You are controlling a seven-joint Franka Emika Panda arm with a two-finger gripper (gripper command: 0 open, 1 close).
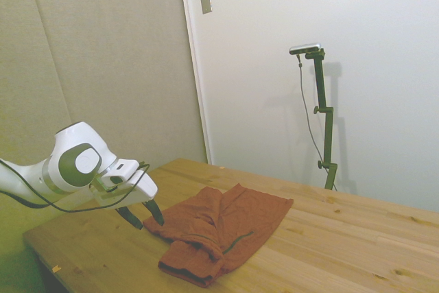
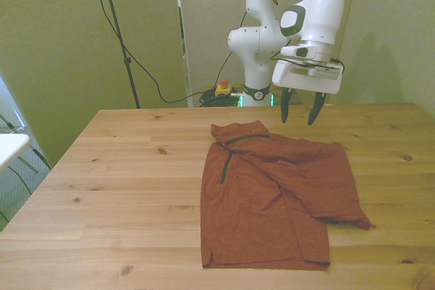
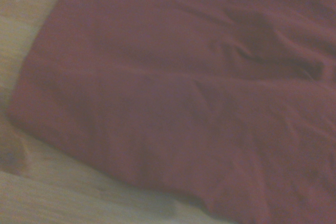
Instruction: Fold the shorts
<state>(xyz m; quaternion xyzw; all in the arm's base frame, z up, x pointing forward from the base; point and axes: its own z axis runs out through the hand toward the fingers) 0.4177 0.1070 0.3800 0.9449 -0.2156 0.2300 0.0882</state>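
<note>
Shorts: the rust-red shorts (image 2: 272, 198) lie spread on the worktop (image 2: 122, 188), a little toward the front view's right of its middle, partly doubled over on themselves.
Long axis: in the front view it runs roughly 12 to 6 o'clock, leaning slightly toward 11, from the end near the robot to the hem at the near edge.
Pointing: the end with the dark seam sits at 12 o'clock, to the left of the pincer; the wide straight hem faces 6 o'clock; one flap splays out toward 4 o'clock and ends in a corner.
Pocket line: a thin dark line bends at the 11 o'clock corner, one stroke running along the top edge, one dropping toward 6 o'clock.
Pincer: the pincer (image 2: 300, 109) hangs spread, both dark fingers (image 2: 286, 105) apart with bare air between them, pinching nothing, tips near the cloth's far end.
Side view: the pincer (image 1: 143, 216) sits at the 9 o'clock end of the shorts (image 1: 223, 228); whether a fingertip touches the cloth is hard to tell here.
Wrist view: blurred; red fabric (image 3: 199, 98) fills nearly everything, with soft creases and a rounded edge over a strip of pale wood (image 3: 63, 192).
Hard to make out: which layers lie under the fold, and whether the 12 o'clock end is the waistband.
</note>
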